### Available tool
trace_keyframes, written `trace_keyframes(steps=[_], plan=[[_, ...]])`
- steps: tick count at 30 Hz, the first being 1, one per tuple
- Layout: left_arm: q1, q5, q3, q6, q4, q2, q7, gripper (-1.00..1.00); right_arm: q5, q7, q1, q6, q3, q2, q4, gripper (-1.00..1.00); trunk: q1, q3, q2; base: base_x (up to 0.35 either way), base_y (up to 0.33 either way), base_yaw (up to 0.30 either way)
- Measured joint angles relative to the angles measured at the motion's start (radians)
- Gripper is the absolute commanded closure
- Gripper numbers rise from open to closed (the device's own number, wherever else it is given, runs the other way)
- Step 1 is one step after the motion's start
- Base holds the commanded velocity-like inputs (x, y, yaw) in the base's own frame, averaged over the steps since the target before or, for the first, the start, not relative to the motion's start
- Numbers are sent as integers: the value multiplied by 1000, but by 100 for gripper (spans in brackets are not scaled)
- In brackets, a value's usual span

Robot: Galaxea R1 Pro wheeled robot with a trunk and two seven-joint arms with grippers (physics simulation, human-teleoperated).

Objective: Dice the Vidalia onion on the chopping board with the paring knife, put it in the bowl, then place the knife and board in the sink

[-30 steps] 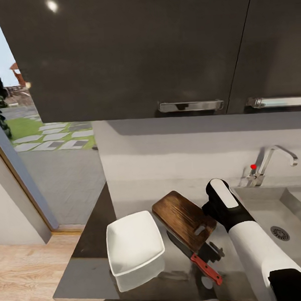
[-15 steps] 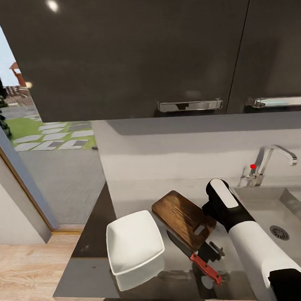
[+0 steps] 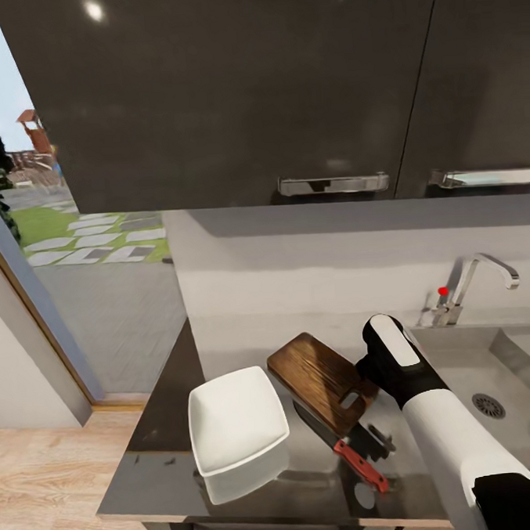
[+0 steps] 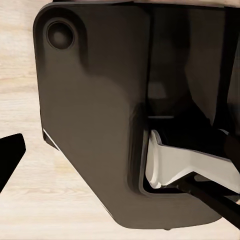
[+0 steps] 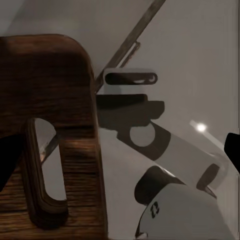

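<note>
Plainly, the right claw [image 3: 368, 441], its grip state impossible to tell, hung by the chopping board's [image 3: 323, 384] slotted end with the paring knife [image 3: 343, 446] just beside, so a careless move risked knocking the blade off the counter [image 3: 164, 479].

Chopping board [image 3: 322, 379]: dark brown wood, visible grain, matt. Bowl [image 3: 235, 420]: white, glossy, smooth. Paring knife [image 3: 344, 447]: dark blade, red-orange handle. Tabletop [image 3: 164, 467]: grey, smooth, mirror-reflective. Upper cabinets [image 3: 223, 95]: glossy black, chrome handles. Tap [image 3: 474, 283]: polished chrome. Sink [image 3: 467, 366]: brushed grey steel.
</note>
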Motion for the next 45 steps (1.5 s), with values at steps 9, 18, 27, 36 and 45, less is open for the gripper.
trace_keyframes(steps=[9,18,27,36,45], plan=[[0,1,0,0,0,0,-1,-100,0,0,0,0,0,0,0,-100,0,-1,0,-12,0,0],[0,1,0,0,0,0,-1,-100,0,1,0,0,0,0,0,-100,0,-10,0,0,0,0],[0,1,0,0,0,-1,1,-100,0,2,0,0,0,0,0,-100,0,-11,0,-30,27,0],[0,1,0,0,0,0,-1,-100,0,2,0,0,-1,0,0,-100,0,-14,0,-16,14,15],[0,1,0,0,0,0,-1,-100,0,2,0,0,-1,0,0,-100,0,-26,0,0,0,70]])
